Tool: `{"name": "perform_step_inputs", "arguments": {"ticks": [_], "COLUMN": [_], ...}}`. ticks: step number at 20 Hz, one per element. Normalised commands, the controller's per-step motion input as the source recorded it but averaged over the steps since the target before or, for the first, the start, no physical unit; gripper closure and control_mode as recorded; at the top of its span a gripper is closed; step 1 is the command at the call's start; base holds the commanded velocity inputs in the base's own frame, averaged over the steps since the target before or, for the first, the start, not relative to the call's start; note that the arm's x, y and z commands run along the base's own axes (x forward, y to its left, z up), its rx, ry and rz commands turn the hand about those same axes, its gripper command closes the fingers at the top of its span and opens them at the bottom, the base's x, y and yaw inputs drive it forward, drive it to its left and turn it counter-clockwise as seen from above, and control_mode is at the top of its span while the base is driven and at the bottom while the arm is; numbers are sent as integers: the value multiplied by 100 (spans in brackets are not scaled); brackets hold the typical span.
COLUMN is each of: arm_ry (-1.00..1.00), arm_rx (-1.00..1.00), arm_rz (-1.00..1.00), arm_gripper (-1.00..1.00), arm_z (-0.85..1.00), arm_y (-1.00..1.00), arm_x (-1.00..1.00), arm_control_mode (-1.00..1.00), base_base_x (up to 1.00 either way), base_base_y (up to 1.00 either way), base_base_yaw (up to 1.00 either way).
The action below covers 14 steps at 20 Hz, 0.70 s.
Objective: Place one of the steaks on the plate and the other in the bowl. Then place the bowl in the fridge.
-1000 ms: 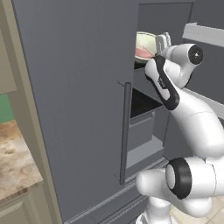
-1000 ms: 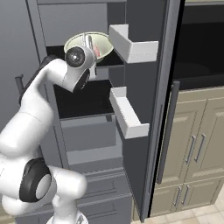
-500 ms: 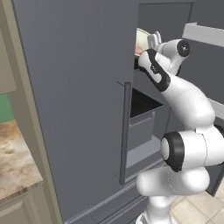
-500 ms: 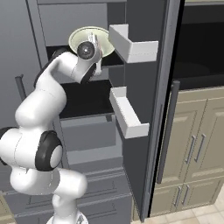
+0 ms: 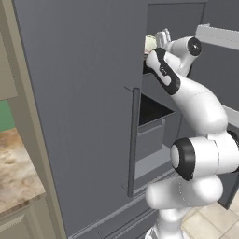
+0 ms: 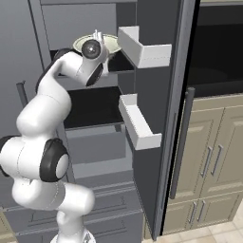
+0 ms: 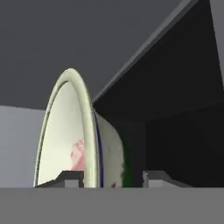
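Gripper (image 7: 113, 177): the fingers are seen spread. The bowl's rim stands between them, close against one tip, and a clear gap is left to the other. The grip looks to have been let go, though contact on the near side cannot be ruled out in the hand view.

Change: over the last second the arm has been stretched further into the fridge, and the bowl has been carried deeper onto the upper shelf. The jaws have been parted.

Meaning: the bowl appears delivered. Only the withdrawal of the arm is judged to be left.

Bowl (image 6: 112, 42): it is placed on the upper shelf, at 1 o'clock from the wrist in the right base view. It is wide, shallow and pale greenish-white, with a smooth glazed look and a thin rounded rim.

Steak (image 7: 78, 155): a small pale pink slab is seen lying inside the bowl, its surface slightly mottled.

Fridge (image 5: 84, 93): it is tall, with flat matte grey panels. A long dark bar handle (image 5: 133, 140) is fixed to the closed door.

Open door: two pale boxy door bins (image 6: 142, 52) are mounted on it, at 3 o'clock from the bowl.
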Motion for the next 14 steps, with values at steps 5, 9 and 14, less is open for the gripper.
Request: {"name": "perform_step_inputs", "arguments": {"ticks": [5, 9, 14], "arm_ry": [-7, -8, -1], "arm_rx": [2, 4, 11], "arm_rz": [0, 0, -6], "arm_gripper": [-100, -100, -100], "arm_z": [40, 55, 19], "arm_y": [1, 0, -11], "arm_x": [-7, -39, -94], "arm_control_mode": [-100, -100, -100], "base_base_x": [0, 0, 0], "base_base_y": [0, 0, 0], "base_base_yaw": [0, 0, 0]}}
